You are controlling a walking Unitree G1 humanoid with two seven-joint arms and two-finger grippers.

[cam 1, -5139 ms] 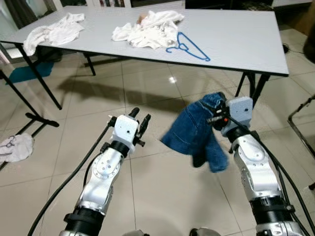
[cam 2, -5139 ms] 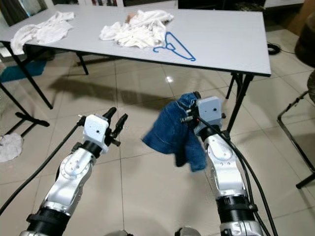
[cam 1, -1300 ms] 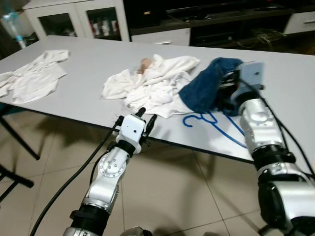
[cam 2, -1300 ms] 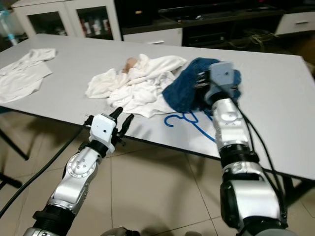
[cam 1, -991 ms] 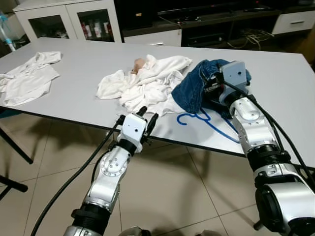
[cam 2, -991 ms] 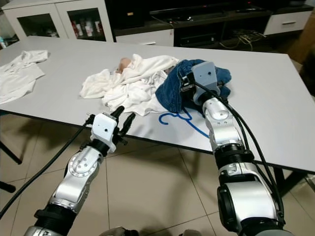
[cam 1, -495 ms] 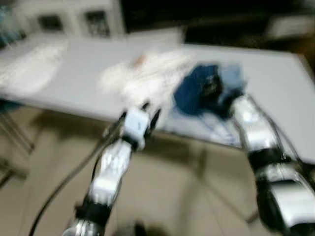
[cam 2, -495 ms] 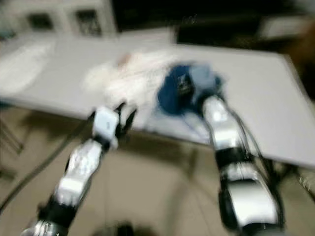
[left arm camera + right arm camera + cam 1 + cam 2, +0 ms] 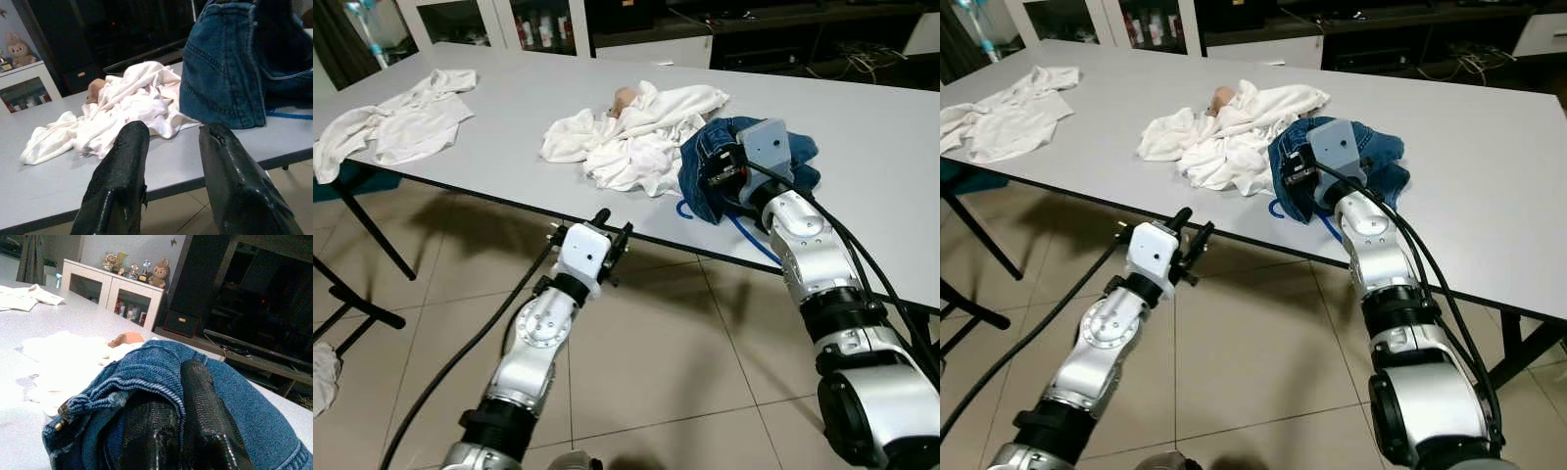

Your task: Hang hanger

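Observation:
My right gripper point(image 9: 717, 182) is shut on a blue denim garment point(image 9: 749, 157); in the right wrist view its fingers point(image 9: 203, 411) pinch the waistband. The denim rests in a heap on the grey table point(image 9: 881, 127), near the front edge. It covers most of the blue hanger point(image 9: 745, 236), of which a thin blue wire pokes out underneath. My left gripper point(image 9: 613, 232) hangs open just below and in front of the table edge, empty, left of the denim. Its two fingers point(image 9: 122, 171) point toward the denim point(image 9: 230, 73).
A pile of white clothes point(image 9: 631, 137) lies just left of the denim. A white shirt point(image 9: 401, 122) is spread at the table's far left. Black stand legs point(image 9: 352, 304) and a white cloth point(image 9: 321, 377) are on the tiled floor at left. Cabinets stand behind the table.
The view has shifted and sharpened after a blurred frame. My right gripper has brought the denim forward and slightly up onto the table, over the hanger. The left gripper stays open.

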